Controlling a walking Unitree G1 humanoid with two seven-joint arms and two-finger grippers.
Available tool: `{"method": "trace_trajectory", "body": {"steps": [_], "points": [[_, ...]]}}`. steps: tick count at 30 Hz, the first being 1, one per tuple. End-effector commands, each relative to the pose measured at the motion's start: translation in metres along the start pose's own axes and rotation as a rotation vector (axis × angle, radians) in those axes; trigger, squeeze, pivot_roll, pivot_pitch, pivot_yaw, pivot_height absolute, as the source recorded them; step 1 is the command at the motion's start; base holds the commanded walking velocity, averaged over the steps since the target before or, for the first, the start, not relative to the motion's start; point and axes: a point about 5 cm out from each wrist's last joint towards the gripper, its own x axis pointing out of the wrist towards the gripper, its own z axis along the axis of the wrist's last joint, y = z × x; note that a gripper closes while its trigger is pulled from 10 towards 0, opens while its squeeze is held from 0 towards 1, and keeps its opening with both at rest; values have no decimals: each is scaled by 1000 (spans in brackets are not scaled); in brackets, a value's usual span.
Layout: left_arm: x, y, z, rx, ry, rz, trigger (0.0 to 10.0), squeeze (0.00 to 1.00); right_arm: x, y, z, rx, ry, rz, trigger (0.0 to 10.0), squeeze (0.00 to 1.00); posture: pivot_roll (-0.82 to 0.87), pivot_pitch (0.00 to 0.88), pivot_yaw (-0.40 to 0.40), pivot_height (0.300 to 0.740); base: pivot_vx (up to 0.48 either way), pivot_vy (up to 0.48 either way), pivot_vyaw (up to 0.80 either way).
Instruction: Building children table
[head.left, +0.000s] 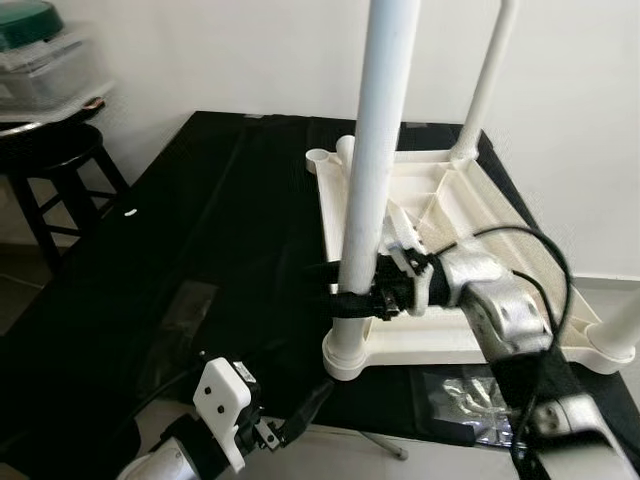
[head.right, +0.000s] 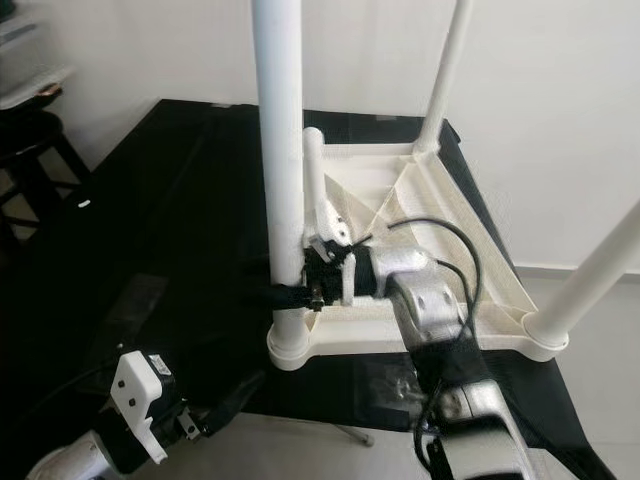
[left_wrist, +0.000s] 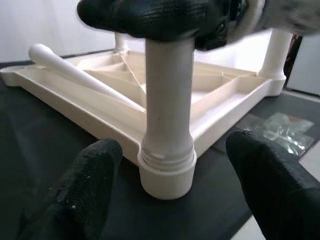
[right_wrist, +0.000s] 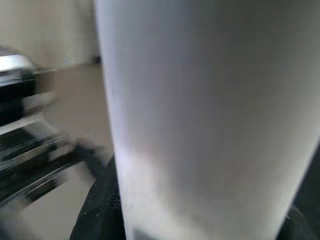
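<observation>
A white plastic table top (head.left: 430, 345) lies upside down on a black-covered surface. Upright in its near-left corner socket (left_wrist: 167, 175) stands a white leg (head.left: 375, 130). My right gripper (head.left: 350, 292) is shut around this leg just above the socket. Two more legs stand at the far right corner (head.left: 485, 90) and the near right corner (head.right: 590, 280). A loose leg (left_wrist: 75, 72) lies inside the ribbed underside. My left gripper (left_wrist: 173, 145) is open, low in front of the socket, with its fingers (left_wrist: 95, 190) apart and touching nothing.
The far-left corner socket (head.left: 320, 158) is an open ring. A crumpled clear plastic bag (head.left: 460, 390) lies by the near edge under my right arm. A black stool (head.left: 60, 170) stands at the left, with clear containers (head.left: 40, 60) above it. A white wall is behind.
</observation>
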Motion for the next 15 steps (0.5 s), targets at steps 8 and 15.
{"method": "trace_trajectory", "body": {"steps": [8, 15], "points": [[-3, 5, -3, 8, 15, 8, 10000, 0, 15, 46, -45, 128, 164, -688, 0, 0, 31, 108, -6, 740, 0, 0, 0], [-3, 8, -4, 11, 21, 5, 10000, 0, 28, 32, -36, 120, 113, -628, 10000, 0, 29, 101, 6, 740, 0, 0, 0]]}}
